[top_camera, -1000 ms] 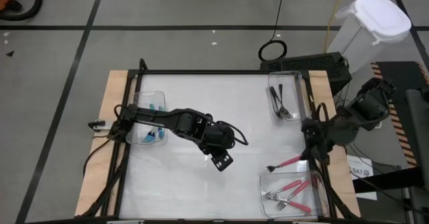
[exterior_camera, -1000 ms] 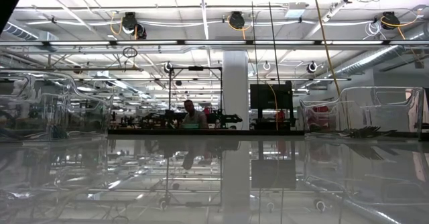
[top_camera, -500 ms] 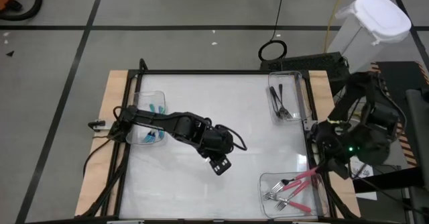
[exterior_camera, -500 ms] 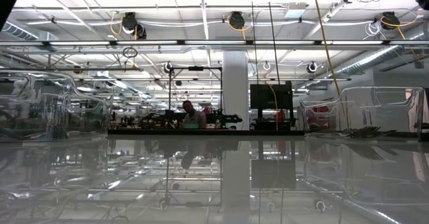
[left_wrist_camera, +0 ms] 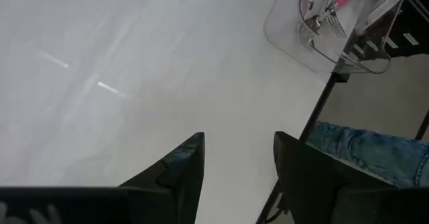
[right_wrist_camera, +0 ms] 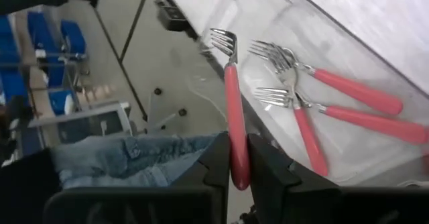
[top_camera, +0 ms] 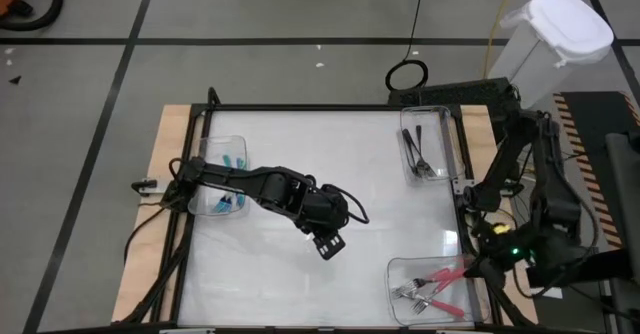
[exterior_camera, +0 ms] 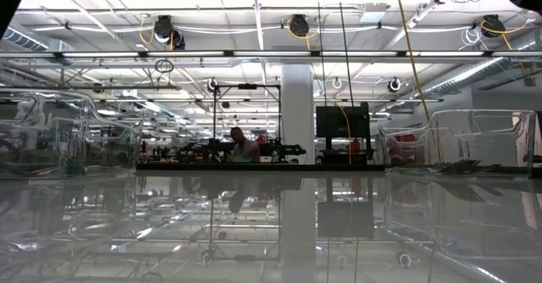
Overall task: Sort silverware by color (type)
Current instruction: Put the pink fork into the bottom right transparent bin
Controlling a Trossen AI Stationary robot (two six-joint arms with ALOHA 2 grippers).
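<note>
My right gripper (top_camera: 472, 267) (right_wrist_camera: 239, 167) is shut on a pink-handled fork (top_camera: 447, 274) over the clear bin (top_camera: 400, 304) at the table's near right corner. Several more pink-handled forks (right_wrist_camera: 315, 140) lie flat on that bin's floor. Teal-handled forks (top_camera: 228, 202) lie in a clear bin (top_camera: 205, 144) at the left. Black forks (top_camera: 418, 154) lie in a clear bin (top_camera: 440, 114) at the far right. My left gripper (top_camera: 326, 244) (left_wrist_camera: 238, 160) hangs open above the bare middle of the table, touching nothing. My right gripper pinches the free end of the fork's pink handle (right_wrist_camera: 236, 158) between its two fingers (right_wrist_camera: 218, 163). The fork runs on straight ahead of the fingers, its metal tines (right_wrist_camera: 224, 41) farthest from them. It is lifted above the bin, slanting downward.
The white tabletop (top_camera: 300, 154) is framed by a black rail. A white lidded trash can (top_camera: 555, 29) stands beyond the far right corner. A person's jeans (left_wrist_camera: 365, 150) show past the table's near edge.
My right gripper has swung toward the table's near edge and down, rolling as it went, with the pink fork in its hold. The fork has gone from above the bare table beside the near right bin to over that bin. My left gripper has kept still.
</note>
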